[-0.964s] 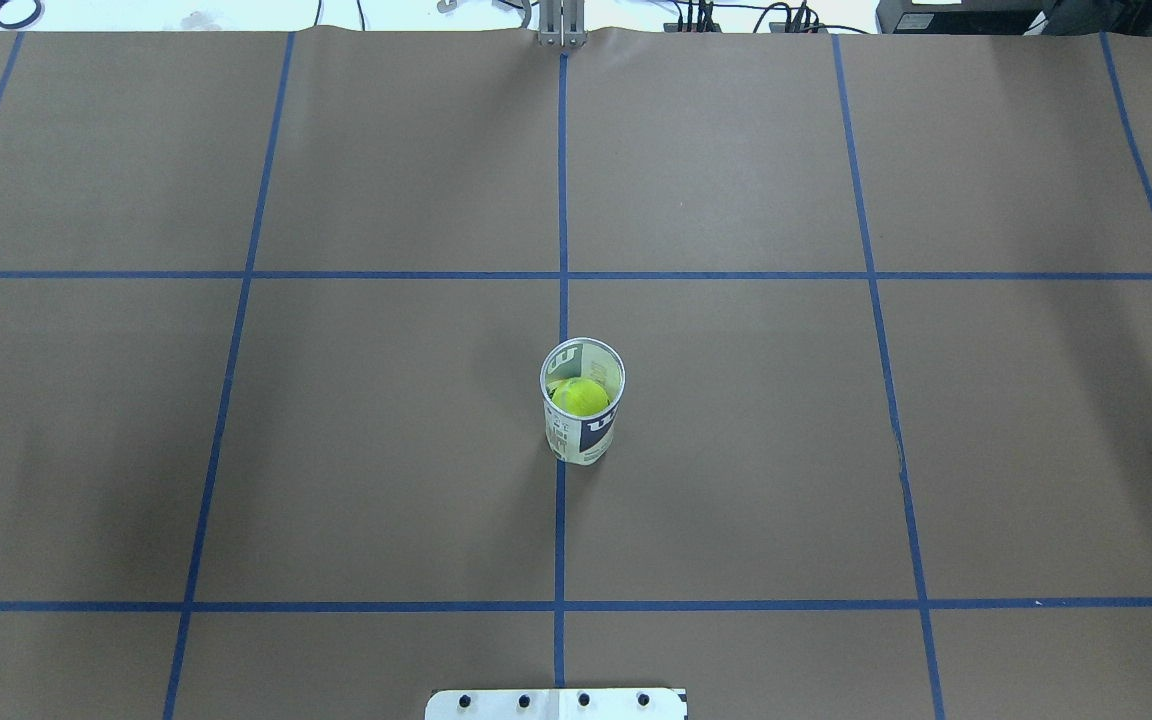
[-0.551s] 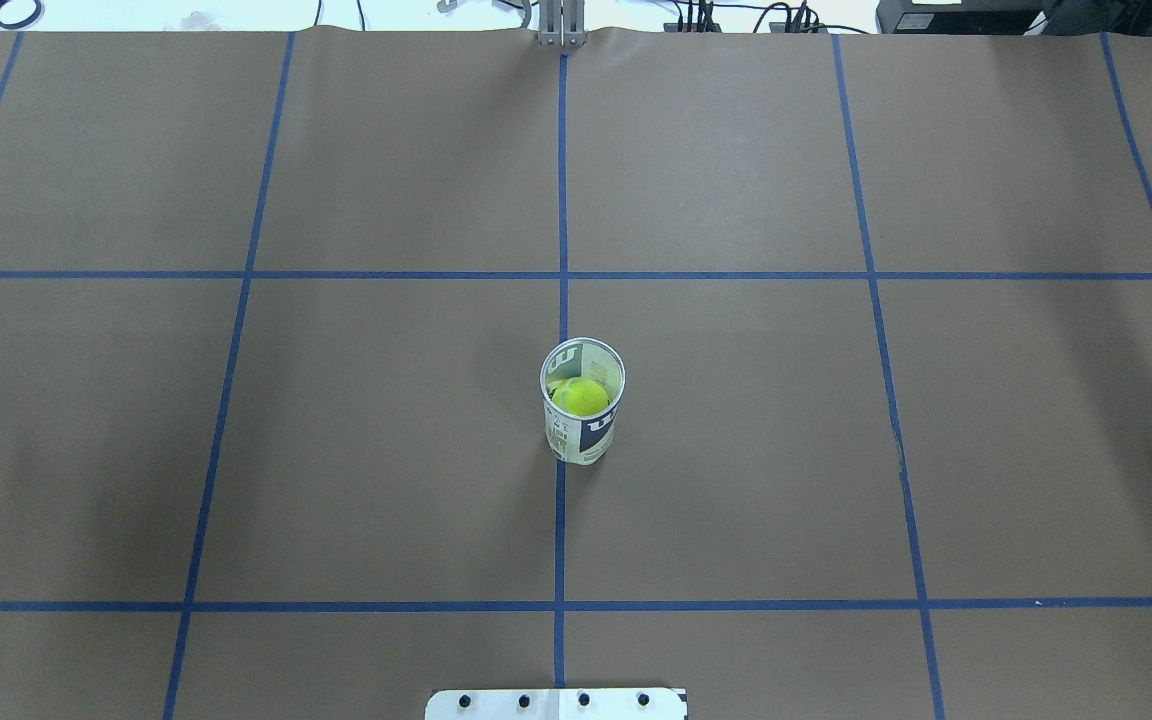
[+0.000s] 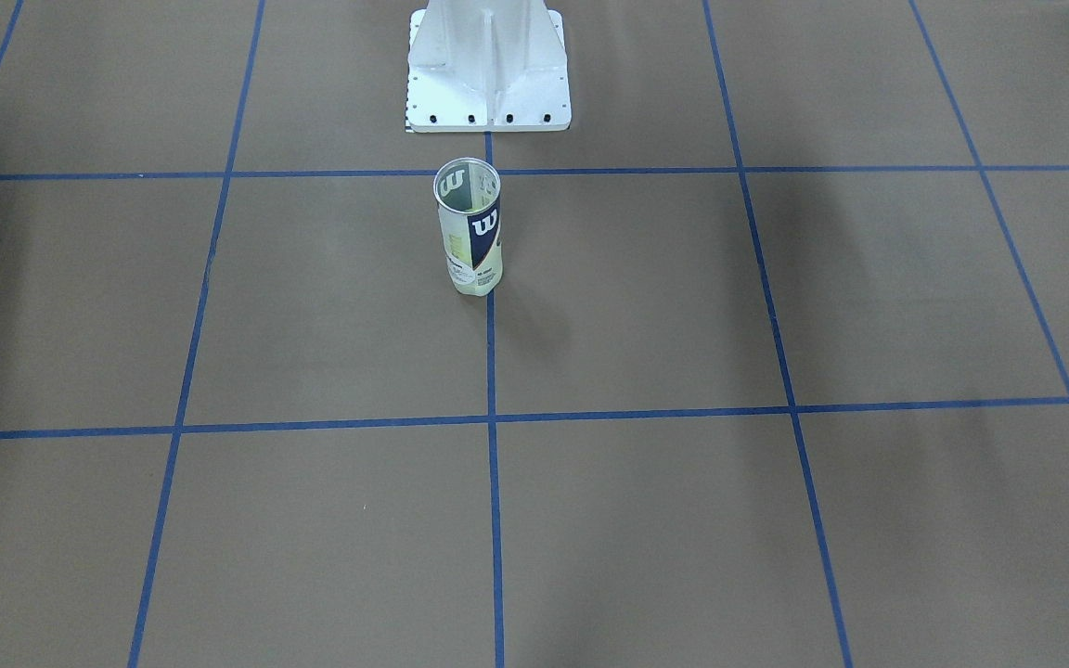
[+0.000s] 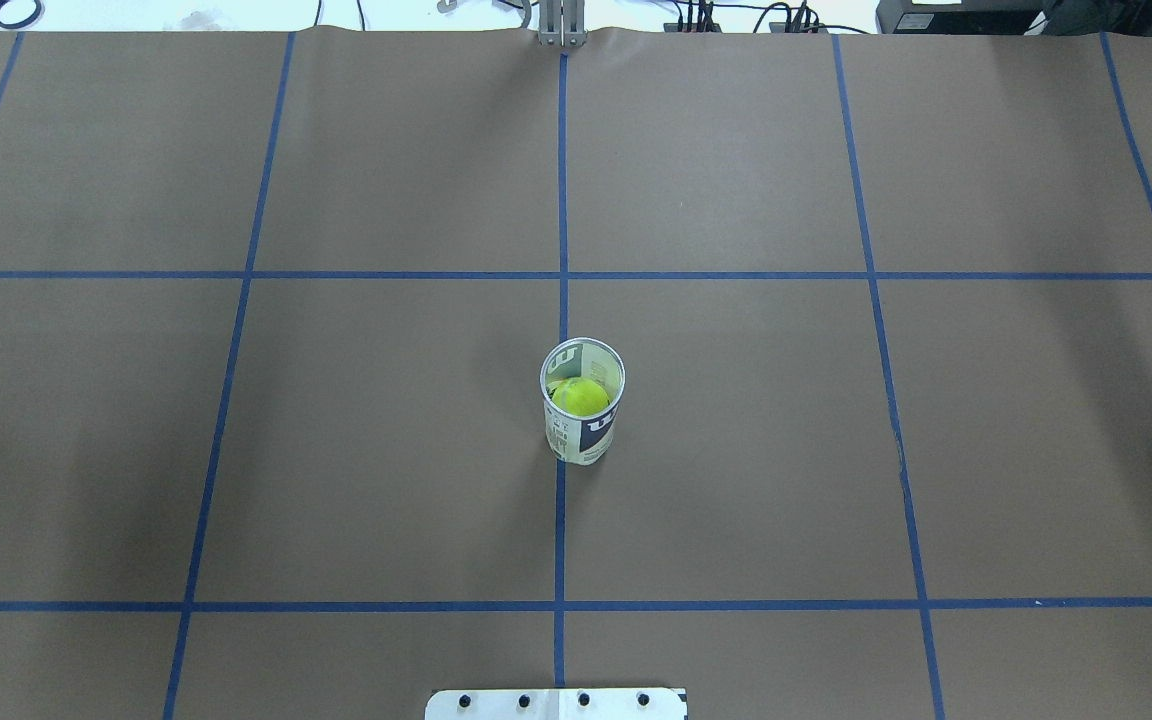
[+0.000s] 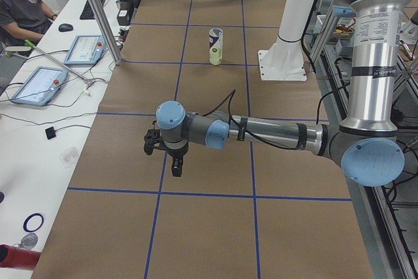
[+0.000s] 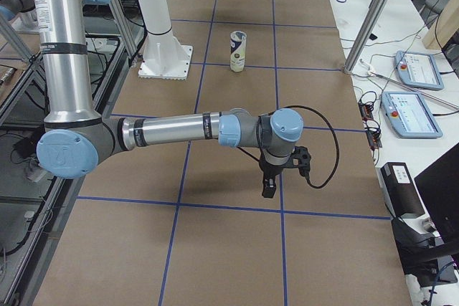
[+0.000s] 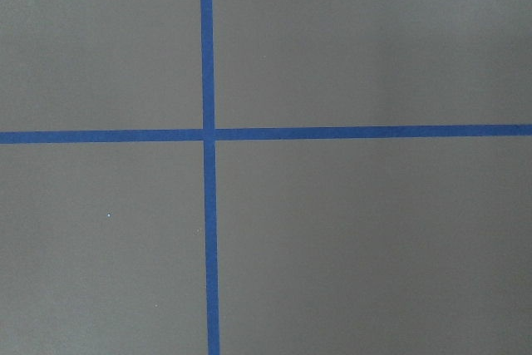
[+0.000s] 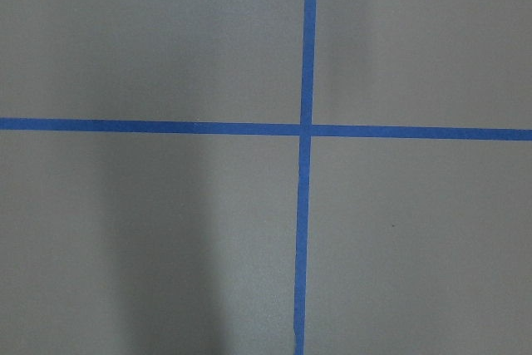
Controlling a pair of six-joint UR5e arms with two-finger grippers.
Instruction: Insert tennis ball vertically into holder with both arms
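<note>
The holder (image 4: 586, 436), a clear can with a silver rim and a navy "W" label, stands upright on the table's centre line. It also shows in the front view (image 3: 471, 232) and far off in both side views (image 5: 216, 46) (image 6: 238, 51). A yellow-green tennis ball (image 4: 579, 397) sits inside it. My left gripper (image 5: 176, 168) hangs over the table far to the left of the can. My right gripper (image 6: 269, 190) hangs far to its right. Both show clearly only in side views, and they are open. Both wrist views show only brown table and blue tape.
The white pedestal base (image 3: 488, 74) stands just behind the can on the robot's side. Blue tape lines divide the brown table (image 4: 386, 450). A seated operator (image 5: 19, 4), tablets (image 5: 36, 86) and cables lie beyond the far table edge.
</note>
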